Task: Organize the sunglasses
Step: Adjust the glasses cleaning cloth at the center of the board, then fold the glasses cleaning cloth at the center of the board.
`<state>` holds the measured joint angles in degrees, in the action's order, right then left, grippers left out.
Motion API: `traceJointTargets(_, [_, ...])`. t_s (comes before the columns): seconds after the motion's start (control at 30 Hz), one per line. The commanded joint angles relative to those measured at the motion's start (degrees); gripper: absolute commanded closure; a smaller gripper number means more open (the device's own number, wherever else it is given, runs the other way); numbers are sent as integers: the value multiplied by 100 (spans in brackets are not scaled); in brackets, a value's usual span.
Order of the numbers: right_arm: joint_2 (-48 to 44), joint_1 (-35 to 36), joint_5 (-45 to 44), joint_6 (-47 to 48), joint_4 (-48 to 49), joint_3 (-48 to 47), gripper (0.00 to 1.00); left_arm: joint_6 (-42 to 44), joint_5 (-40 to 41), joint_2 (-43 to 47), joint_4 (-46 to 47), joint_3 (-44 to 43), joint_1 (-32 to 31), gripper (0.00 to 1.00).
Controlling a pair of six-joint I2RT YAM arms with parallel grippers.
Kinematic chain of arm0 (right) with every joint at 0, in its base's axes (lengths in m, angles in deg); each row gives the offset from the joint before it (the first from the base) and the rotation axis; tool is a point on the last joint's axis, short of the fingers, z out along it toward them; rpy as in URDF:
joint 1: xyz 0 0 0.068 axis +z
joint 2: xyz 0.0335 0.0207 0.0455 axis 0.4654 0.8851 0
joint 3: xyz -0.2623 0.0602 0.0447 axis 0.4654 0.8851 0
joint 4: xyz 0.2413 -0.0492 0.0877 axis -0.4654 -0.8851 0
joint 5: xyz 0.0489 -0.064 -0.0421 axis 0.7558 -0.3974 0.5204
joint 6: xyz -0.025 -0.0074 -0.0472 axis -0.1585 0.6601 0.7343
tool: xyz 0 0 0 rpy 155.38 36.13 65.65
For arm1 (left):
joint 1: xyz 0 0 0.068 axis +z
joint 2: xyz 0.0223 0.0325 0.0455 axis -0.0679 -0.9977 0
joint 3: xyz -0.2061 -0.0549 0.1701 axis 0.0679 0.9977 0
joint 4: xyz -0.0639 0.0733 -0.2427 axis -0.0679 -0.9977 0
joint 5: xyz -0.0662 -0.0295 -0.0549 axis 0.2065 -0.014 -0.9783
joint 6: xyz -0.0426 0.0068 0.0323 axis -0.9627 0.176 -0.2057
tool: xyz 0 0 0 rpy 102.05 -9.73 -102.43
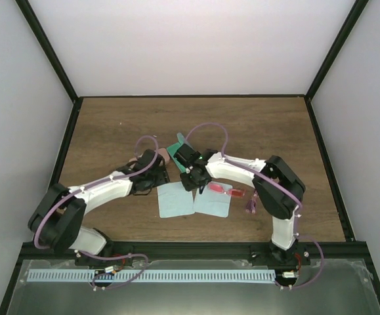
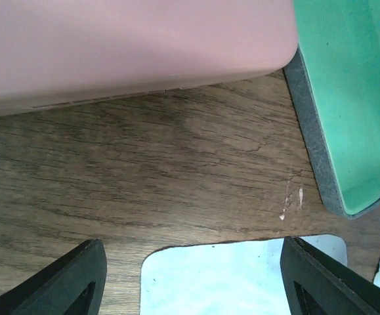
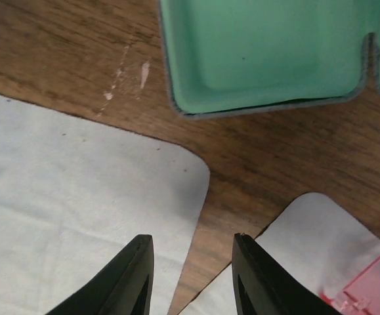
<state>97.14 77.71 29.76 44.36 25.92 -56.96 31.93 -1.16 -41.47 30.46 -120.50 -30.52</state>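
Note:
The red-lensed sunglasses [image 1: 223, 189] lie on the right pale blue cloth [image 1: 212, 204]; a corner of them shows in the right wrist view [image 3: 372, 290]. The pinkish-purple sunglasses [image 1: 250, 205] lie on the wood to the right of that cloth. My right gripper [image 1: 193, 178] [image 3: 193, 275] is open and empty, low over the gap between the two cloths, left of the red pair. My left gripper [image 1: 153, 173] [image 2: 190, 282] is open wide and empty, over the far edge of the left cloth [image 1: 176, 200] [image 2: 242, 275].
An open case with a green lining [image 1: 176, 147] [image 2: 347, 98] [image 3: 268, 52] lies just beyond both grippers. A pink case [image 2: 130, 46] lies to its left, mostly hidden under my left arm in the top view. A black frame borders the wooden table [image 1: 268, 125].

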Motion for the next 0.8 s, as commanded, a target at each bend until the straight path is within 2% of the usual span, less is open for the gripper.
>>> traceJointTargets(0.0, [144, -54, -190, 138, -133, -351, 66, -358, 447, -244, -438, -204, -217, 25])
traceJointTargets(0.13, [240, -87, -193, 137, -169, -449, 66, -449, 442, -318, -532, -202, -275, 28])
traceJointTargets(0.3, [247, -213, -178, 69, -127, -462, 67, -505, 408, -274, -620, -144, -285, 47])
traceJointTargets(0.37, [301, -226, -142, 90, -102, -489, 67, -508, 354, -302, -566, -118, -285, 49])
traceJointTargets(0.43, [392, -227, -136, 93, -124, -546, 67, -500, 338, -362, -539, -114, -286, 55])
traceJointTargets(0.53, [457, -225, -143, 110, -108, -588, 67, -499, 253, -441, -474, -99, -285, 68])
traceJointTargets(0.6, [471, -225, -166, 141, -116, -618, 67, -515, 193, -461, -442, -74, -285, 69])
traceJointTargets(0.77, [486, -234, -167, 165, -121, -626, 67, -529, 121, -492, -376, 2, -285, 58])
